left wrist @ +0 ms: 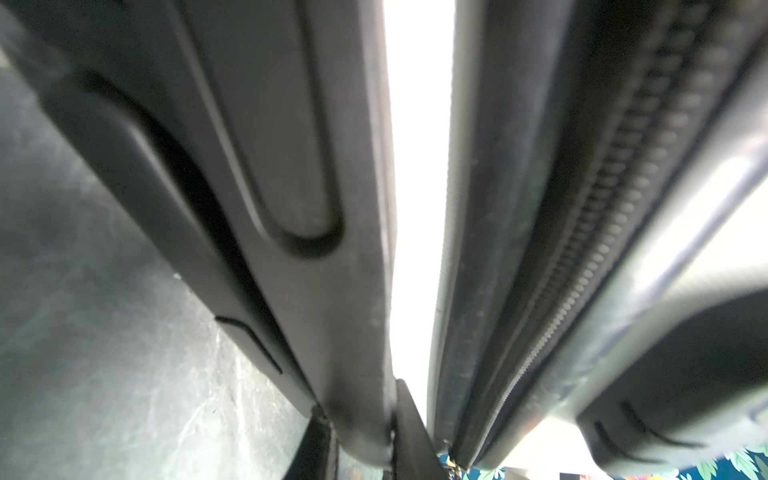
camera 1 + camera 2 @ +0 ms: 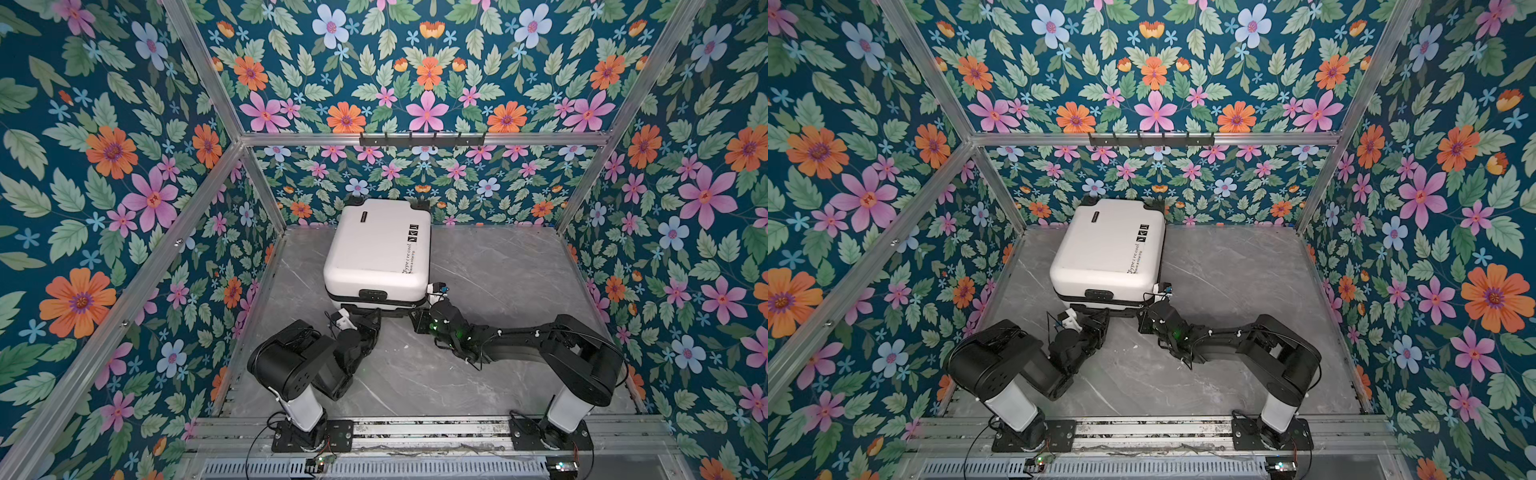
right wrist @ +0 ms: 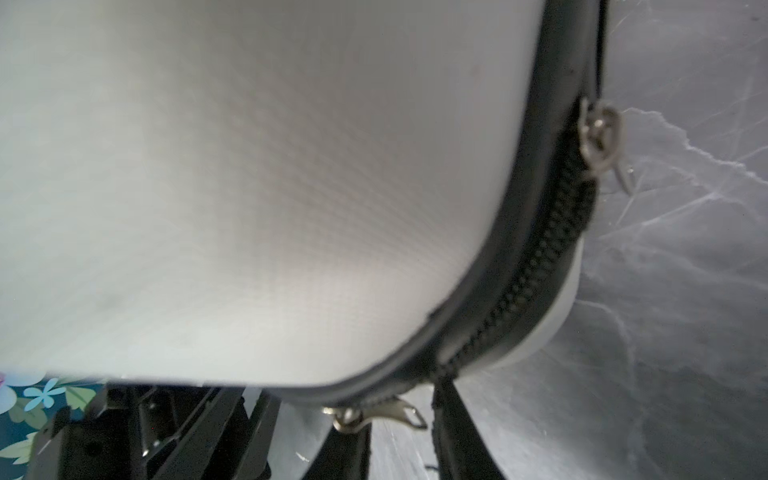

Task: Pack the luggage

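Note:
The luggage [image 2: 376, 245] [image 2: 1106, 245], a white hard-shell suitcase with black text and icons, lies flat and closed at the back left of the grey table in both top views. At its front edge my left gripper [image 2: 368, 318] [image 2: 1096, 322] [image 1: 365, 432] is shut on the black handle [image 1: 291, 166]. My right gripper [image 2: 417, 318] [image 2: 1144, 318] [image 3: 401, 440] sits at the front right corner of the white shell [image 3: 249, 166]. Its fingers stand apart on either side of a metal zipper pull [image 3: 376, 415]. A second slider [image 3: 600, 133] hangs farther along the black zipper band [image 3: 540, 257].
The grey marble table [image 2: 498, 270] is boxed in by floral walls and aluminium posts. A black hook rack [image 2: 422, 139] hangs on the back rail above the suitcase. Both arm bases stand on the rail at the front edge.

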`<act>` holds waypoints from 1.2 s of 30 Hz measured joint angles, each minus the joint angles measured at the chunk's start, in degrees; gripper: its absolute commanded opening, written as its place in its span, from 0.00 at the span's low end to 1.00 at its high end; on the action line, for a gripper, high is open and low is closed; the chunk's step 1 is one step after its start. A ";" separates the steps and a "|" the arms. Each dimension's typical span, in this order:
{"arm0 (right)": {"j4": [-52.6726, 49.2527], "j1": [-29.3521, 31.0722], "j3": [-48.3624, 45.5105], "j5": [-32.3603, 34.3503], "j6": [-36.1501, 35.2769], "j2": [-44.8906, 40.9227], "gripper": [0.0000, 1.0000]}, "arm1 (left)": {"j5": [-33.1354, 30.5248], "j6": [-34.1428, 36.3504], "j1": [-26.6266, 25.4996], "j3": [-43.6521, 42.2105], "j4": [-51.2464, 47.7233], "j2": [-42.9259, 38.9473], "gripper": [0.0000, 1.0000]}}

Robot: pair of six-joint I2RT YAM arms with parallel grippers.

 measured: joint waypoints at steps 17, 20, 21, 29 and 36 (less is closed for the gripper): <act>4.50 -0.28 -3.56 -2.32 -1.29 -2.19 0.00 | 0.35 -0.02 -0.44 -1.77 0.37 -1.75 0.00; 4.74 -0.55 -5.40 -2.54 -1.20 -3.78 0.00 | 0.11 0.02 -0.39 -2.84 0.33 -2.56 0.00; 4.74 -0.85 -6.10 -2.36 -0.98 -4.61 0.00 | -0.22 -0.04 -0.39 -3.15 0.59 -2.75 0.00; 5.73 -2.67 -9.75 -1.31 -0.35 -7.48 0.00 | -1.16 -0.83 -0.39 -5.07 0.52 -3.85 0.00; 5.25 -4.81 -10.05 -1.92 -0.68 -8.87 0.00 | -1.27 -1.16 -0.37 -6.01 0.55 -4.17 0.00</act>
